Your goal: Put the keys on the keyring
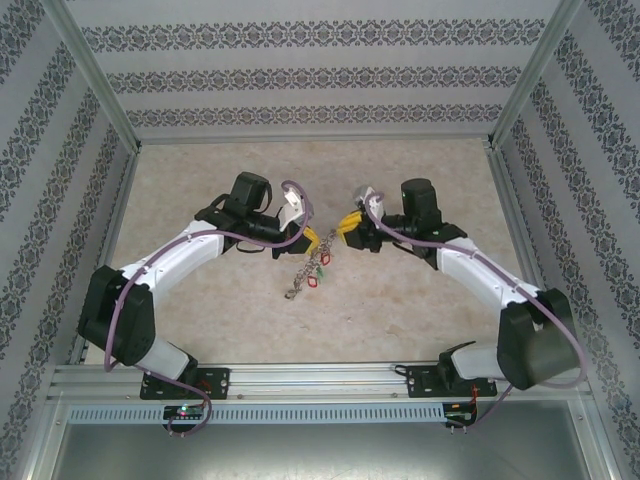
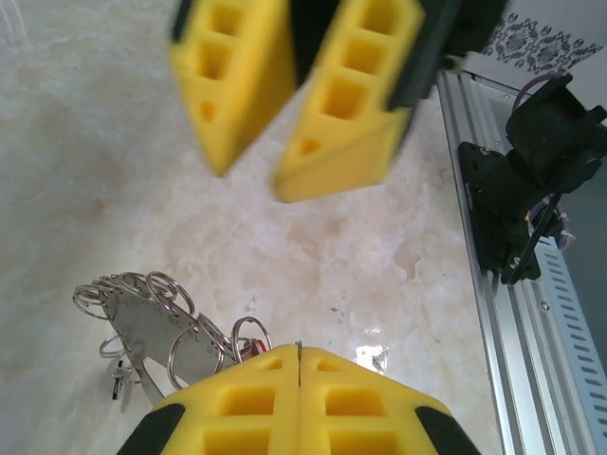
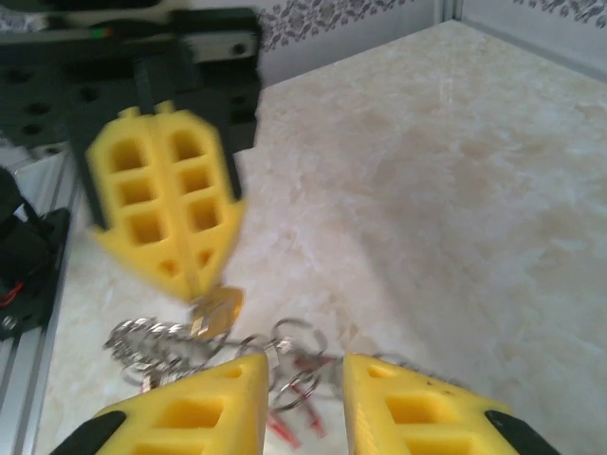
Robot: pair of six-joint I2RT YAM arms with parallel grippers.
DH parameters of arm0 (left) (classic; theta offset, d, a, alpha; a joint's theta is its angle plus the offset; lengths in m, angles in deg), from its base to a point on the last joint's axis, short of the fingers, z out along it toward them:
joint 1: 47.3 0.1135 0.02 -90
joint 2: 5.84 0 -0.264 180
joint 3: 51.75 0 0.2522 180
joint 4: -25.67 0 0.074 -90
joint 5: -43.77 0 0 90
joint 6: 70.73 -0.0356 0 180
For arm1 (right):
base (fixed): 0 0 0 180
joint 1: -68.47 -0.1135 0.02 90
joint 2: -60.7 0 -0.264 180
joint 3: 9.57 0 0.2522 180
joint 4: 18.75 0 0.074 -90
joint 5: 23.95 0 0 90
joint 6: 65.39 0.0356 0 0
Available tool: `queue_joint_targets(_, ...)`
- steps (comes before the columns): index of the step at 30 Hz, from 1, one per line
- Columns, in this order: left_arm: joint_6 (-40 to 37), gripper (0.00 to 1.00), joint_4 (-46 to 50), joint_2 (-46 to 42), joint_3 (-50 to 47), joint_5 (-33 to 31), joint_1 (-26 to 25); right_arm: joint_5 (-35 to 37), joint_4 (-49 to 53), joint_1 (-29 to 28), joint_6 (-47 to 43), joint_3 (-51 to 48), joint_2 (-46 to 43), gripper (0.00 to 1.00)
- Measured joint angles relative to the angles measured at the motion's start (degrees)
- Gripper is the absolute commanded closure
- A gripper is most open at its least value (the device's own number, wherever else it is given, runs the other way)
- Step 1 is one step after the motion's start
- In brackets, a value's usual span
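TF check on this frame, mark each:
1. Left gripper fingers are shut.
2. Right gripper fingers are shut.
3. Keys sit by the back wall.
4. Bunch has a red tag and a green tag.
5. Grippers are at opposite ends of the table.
1. True. The left gripper has its fingers pressed together, with the rings of the bunch right at their tips.
2. False. The right gripper shows a clear gap between its fingers.
3. False. The keys are mid-table, just below the two grippers.
4. True. A red tag and a green tag show in the bunch.
5. False. They face each other closely over the middle of the table.
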Motion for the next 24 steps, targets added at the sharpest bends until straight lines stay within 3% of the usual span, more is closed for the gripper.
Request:
queue_joint_targets(6, 0.63, 1.0, -1.4, 1.29, 0.0, -0.17, 0.0, 0.57, -1.42, -3.45, -4.31, -6.19, -5.46, 0.62)
queue_joint_targets(9, 1.05, 1.0, -2.05, 1.95, 0.0, -0.33, 0.0, 1.09, -3.13, -4.74, -4.98, -8.46, -5.79, 0.61)
queue_joint_targets(19, 1.55, 1.0, -3.04, 2.84, 0.0, -0.35, 0.04, 8.02, -12.37, -7.61, -1.36, -11.19, -1.9, 0.63)
queue_joint_targets(24, 1.73, 1.0, -3.06, 3.63, 0.0, -0.35, 0.04, 10.25, -15.93, -8.35, 1.09, -11.21, 1.4, 0.7)
